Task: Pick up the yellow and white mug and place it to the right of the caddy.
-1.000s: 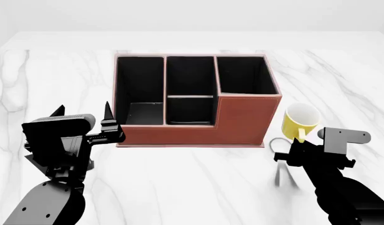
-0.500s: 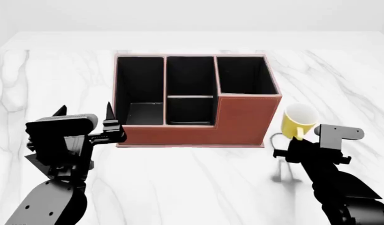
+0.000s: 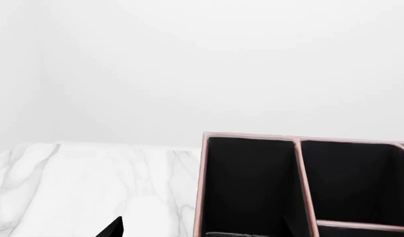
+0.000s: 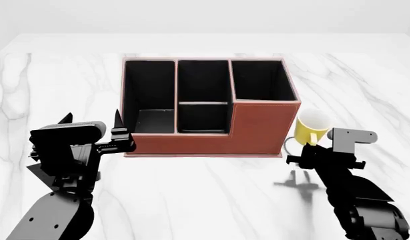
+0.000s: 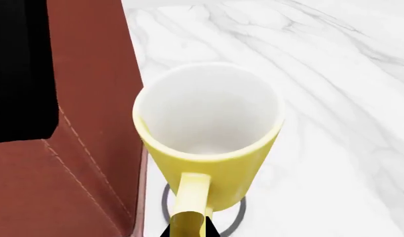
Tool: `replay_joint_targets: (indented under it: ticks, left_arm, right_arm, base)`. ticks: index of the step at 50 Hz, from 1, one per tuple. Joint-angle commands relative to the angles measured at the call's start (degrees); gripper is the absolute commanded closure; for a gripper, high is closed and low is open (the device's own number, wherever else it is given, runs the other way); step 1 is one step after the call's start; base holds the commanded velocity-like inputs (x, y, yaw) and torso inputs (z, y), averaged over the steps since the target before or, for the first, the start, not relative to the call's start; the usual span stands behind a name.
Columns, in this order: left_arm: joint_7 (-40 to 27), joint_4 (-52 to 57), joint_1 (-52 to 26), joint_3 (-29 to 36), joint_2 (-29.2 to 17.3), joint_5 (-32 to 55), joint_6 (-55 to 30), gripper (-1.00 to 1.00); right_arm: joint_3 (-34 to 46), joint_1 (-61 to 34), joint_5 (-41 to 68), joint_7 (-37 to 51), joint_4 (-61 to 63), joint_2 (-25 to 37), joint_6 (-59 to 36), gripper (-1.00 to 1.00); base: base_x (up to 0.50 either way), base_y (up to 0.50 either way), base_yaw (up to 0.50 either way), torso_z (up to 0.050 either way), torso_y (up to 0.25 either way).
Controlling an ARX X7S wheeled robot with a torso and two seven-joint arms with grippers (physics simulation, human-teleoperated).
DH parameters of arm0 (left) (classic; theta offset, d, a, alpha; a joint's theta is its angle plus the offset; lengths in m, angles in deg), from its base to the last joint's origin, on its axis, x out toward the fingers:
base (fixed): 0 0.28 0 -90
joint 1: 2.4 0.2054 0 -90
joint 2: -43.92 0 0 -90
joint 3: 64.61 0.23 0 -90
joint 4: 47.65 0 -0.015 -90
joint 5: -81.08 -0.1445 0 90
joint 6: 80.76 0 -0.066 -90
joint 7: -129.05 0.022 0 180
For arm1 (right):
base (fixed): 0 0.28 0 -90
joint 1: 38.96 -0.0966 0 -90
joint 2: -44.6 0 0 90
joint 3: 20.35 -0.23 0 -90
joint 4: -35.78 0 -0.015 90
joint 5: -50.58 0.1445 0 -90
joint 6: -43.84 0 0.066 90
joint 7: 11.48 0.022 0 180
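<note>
Mug [image 4: 312,125], yellow outside and white inside, hanging upright just beside the right end wall of the caddy [image 4: 258,127], close to the leather but seemingly not touching it, with a ring of shade on the counter [image 4: 205,200] underneath suggesting a small gap below the base. From the left: left pincer [image 4: 91,116] parked near the caddy's front left corner, prongs spread wide and holding nothing, probably kept aside so as not to crowd the work. Next, the caddy itself, reddish-brown, black-lined compartments facing up, lower step at the front left, standing square in the middle of the counter as the landmark for the drop. Then the mug, handle turned back toward the robot, most likely because that loop gives the narrow grip point. Last, right pincer [image 4: 305,159] just behind the handle, apparently clamped on it; only a dark tip shows at the loop in the right wrist view, so grip judged rather than plainly seen. Placement spot already about right; lowering gently and letting go seemingly all that remains, with care not to nudge the caddy wall.
</note>
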Motion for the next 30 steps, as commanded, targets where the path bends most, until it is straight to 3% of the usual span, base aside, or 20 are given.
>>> replay_joint_targets:
  ticks: [1,30]
  left_arm:
    - [-0.1,-0.1,0.0,0.2,-0.1,0.1,0.1,-1.00]
    - [-0.2,-0.6,-0.3,0.4,-0.3,0.3,0.5,-1.00]
  right_arm:
    - [0.2,-2.0,-1.7,-1.3,-3.6,-1.0,1.9,1.00]
    - [0.5,-3.0,-2.4,-3.3,-10.5,-3.1,5.6,1.00]
  base:
    - [0.00,0.00,0.00,0.000,0.000]
    - [0.00,0.00,0.00,0.000,0.001]
